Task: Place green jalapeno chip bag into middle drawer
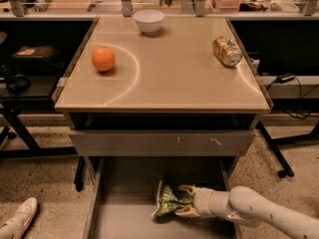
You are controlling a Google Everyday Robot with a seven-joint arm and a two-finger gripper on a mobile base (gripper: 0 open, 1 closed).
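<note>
The green jalapeno chip bag (167,202) is crumpled and lies on the floor of the open middle drawer (124,193), right of its centre. My gripper (185,203) reaches in from the lower right on a white arm (259,214). Its fingers are opening around the bag's right end. The bag seems to rest on the drawer floor.
On the tan tabletop (164,68) stand an orange (103,59) at the left, a white bowl (149,20) at the back and a gold-brown can (227,51) lying at the right. A shut grey drawer front (162,142) sits above the open drawer. A white shoe (17,218) lies on the floor at lower left.
</note>
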